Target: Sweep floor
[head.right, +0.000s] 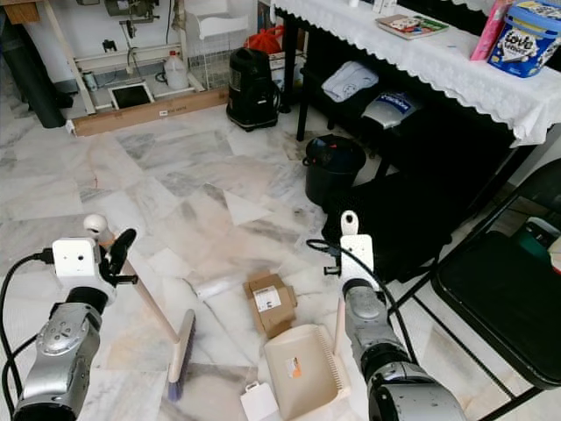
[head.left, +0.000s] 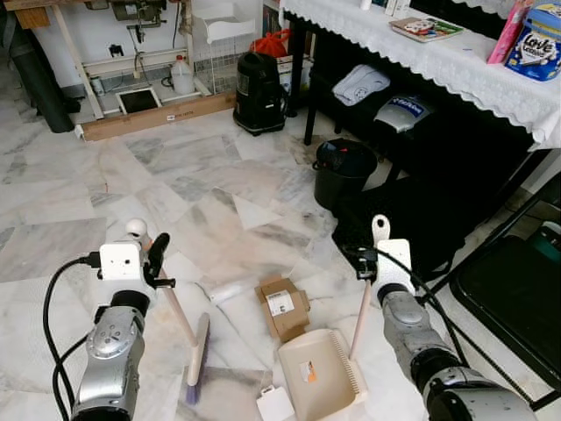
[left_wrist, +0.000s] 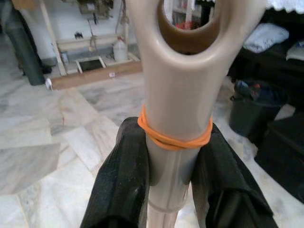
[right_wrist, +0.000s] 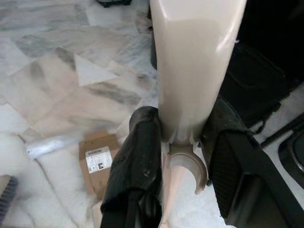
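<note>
We see the left gripper (head.left: pixel 156 260) with its fingers (left_wrist: pixel 124 175) clamped on the beige handle of the broom (head.left: pixel 198 348), just below an orange rubber band (left_wrist: pixel 174 138); the handle slants down to the brush head, which rests on the marble floor (head.left: pixel 175 184). The right gripper (head.left: pixel 370 263) has its fingers (right_wrist: pixel 135 166) clamped on the upright handle of the beige dustpan (head.left: pixel 317 373), whose tray sits flat on the floor. Between brush and dustpan lie a flattened cardboard box (head.left: pixel 282 305) and a clear plastic tube (head.left: pixel 228 290), with a small white box (head.left: pixel 274 404) touching the dustpan's left edge. A black bin (head.left: pixel 342 171) stands beside the lace-covered table (head.left: pixel 456 61).
</note>
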`<state>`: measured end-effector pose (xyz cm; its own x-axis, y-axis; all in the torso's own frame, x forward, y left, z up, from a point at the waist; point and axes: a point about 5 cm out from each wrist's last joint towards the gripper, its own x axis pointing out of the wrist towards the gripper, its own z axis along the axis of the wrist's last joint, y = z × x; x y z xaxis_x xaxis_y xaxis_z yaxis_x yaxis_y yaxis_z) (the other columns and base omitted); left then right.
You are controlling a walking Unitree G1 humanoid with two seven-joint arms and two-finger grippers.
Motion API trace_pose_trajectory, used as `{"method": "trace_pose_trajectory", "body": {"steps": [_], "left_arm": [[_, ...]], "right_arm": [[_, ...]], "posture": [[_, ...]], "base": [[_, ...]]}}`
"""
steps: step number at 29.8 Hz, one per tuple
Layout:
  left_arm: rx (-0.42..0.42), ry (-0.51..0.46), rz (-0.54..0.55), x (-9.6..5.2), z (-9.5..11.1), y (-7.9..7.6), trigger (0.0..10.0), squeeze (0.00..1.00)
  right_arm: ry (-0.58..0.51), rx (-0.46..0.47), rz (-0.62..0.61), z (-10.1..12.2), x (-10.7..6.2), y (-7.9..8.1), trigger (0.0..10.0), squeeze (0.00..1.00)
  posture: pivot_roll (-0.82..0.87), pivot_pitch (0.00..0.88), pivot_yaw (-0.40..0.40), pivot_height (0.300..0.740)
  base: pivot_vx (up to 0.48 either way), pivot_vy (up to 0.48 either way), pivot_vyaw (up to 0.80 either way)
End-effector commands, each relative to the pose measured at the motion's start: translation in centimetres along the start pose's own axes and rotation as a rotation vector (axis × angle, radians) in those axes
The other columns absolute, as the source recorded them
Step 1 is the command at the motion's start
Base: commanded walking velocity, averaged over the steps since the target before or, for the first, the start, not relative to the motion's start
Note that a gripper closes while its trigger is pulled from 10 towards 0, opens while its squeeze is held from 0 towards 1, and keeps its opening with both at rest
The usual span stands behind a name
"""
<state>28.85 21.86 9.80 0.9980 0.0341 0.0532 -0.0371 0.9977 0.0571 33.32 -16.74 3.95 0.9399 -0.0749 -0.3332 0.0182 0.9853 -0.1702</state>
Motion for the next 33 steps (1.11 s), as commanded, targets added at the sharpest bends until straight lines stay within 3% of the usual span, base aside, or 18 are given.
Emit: {"method": "trace_pose_trajectory", "body": {"steps": [1, 7, 16, 33], "left_arm": [[-0.001, 0.042, -0.023, 0.0, -0.5, -0.3, 10.0, 0.00], [-0.111, 0.084, -0.007, 0.2, -1.0, -0.3, 10.0, 0.00], [-0.224, 0.201, -0.039, 0.4, -2.0, -0.4, 10.0, 0.00], [-0.156, 0.261, -0.061, 0.6, -1.4, -0.1, 10.0, 0.00]], "right_arm": [[0.025, -0.025, 0.011, -0.3, 0.0, 0.1, 10.0, 0.00], [0.146, -0.088, 0.031, -2.0, -0.4, 0.6, 10.0, 0.00], [0.219, -0.122, 0.077, -3.1, -0.8, 1.7, 10.0, 0.00], [0.314, -0.199, 0.176, -4.8, -1.6, 2.9, 10.0, 0.00]], "posture": [[0.01, 0.044, -0.052, 0.740], [0.01, 0.049, -0.053, 0.740], [0.01, 0.058, -0.054, 0.740], [0.01, 0.068, -0.051, 0.740]], "base": [[0.000, 0.000, 0.00], [0.000, 0.000, 0.00], [0.000, 0.000, 0.00], [0.000, 0.000, 0.00]]}}
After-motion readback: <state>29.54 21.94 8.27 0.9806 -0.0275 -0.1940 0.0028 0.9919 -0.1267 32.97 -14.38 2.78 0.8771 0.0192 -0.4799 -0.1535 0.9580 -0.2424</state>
